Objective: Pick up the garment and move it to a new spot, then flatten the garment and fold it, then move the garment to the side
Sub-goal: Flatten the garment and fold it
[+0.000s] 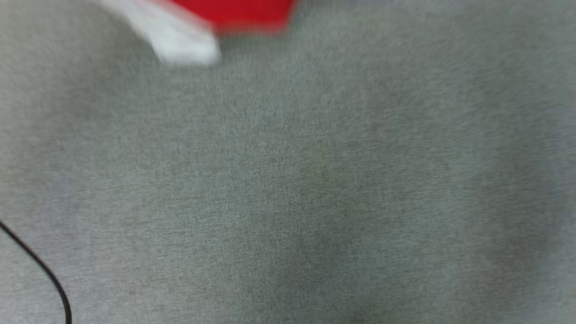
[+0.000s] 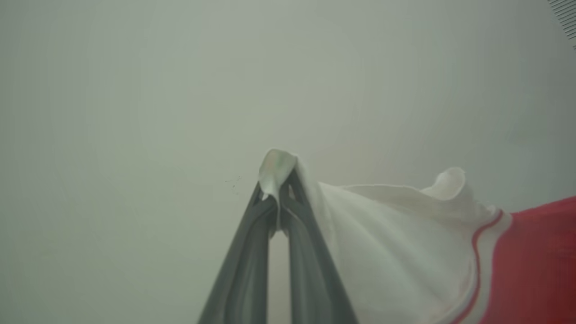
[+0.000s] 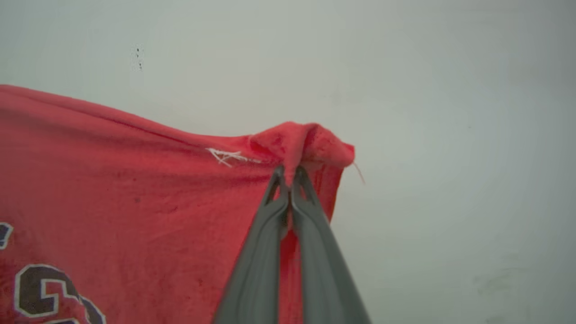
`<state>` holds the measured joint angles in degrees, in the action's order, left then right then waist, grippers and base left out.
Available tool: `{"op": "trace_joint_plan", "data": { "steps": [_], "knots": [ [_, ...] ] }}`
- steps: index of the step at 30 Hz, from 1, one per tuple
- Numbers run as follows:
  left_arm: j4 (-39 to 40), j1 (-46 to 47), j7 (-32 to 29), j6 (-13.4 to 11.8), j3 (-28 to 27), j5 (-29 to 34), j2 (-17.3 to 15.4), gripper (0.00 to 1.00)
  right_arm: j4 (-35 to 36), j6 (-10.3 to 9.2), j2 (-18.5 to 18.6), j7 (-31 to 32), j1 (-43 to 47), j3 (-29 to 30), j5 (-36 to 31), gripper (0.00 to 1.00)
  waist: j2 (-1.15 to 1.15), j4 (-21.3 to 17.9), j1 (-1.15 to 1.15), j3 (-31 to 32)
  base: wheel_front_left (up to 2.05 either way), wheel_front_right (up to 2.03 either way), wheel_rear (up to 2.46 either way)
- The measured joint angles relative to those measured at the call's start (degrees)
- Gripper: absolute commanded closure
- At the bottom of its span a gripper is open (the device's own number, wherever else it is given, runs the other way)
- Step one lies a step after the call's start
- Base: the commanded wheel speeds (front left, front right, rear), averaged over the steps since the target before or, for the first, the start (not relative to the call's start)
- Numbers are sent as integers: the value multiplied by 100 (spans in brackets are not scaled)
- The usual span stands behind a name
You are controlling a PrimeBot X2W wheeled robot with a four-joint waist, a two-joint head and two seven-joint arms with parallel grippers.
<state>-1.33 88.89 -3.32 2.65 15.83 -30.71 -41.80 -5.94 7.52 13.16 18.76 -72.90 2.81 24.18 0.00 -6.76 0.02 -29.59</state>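
The garment (image 1: 234,13), a red jersey T-shirt with white sleeves, hangs blurred at the top edge of the head view, a white sleeve (image 1: 180,38) drooping lowest. In the left wrist view my left gripper (image 2: 278,180) is shut on the edge of a white sleeve (image 2: 387,234), and red-white stripe trim and red cloth trail off to the right. My right gripper (image 3: 290,173) is shut on a bunched corner of the red body (image 3: 135,180), whose dark white-outlined lettering (image 3: 40,288) sits at the lower left.
Grey fabric surface (image 1: 315,189) spreads under the head view. A thin black cable (image 1: 40,265) curves across its lower left corner. Behind both wrist views is a plain pale wall (image 2: 135,90).
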Motion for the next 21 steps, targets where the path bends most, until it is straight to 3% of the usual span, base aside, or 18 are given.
{"op": "trace_joint_plan", "data": {
  "steps": [2,3,9,15,21],
  "knots": [
    [-467,474,162,52,81,123,154,100,-388,0,-51,-324,-337,0,-200,100,0,14,0,-195,0,0,0],
    [-1092,1044,420,141,213,296,331,100,-938,1,-92,-767,-834,26,-490,100,0,43,0,-446,0,0,0],
    [-2096,1308,994,225,249,89,848,100,-1837,0,-115,-1551,-1281,-35,-853,100,0,212,0,-758,0,0,0],
    [-2527,337,1525,289,324,-108,1072,100,-2527,0,-105,-2089,-885,-366,-870,100,0,441,0,-792,0,0,0],
    [-2525,-1353,1779,325,410,-333,1414,100,-3127,0,4,-2441,76,-818,-875,100,0,547,-1,-545,0,0,0]
  ]
}}
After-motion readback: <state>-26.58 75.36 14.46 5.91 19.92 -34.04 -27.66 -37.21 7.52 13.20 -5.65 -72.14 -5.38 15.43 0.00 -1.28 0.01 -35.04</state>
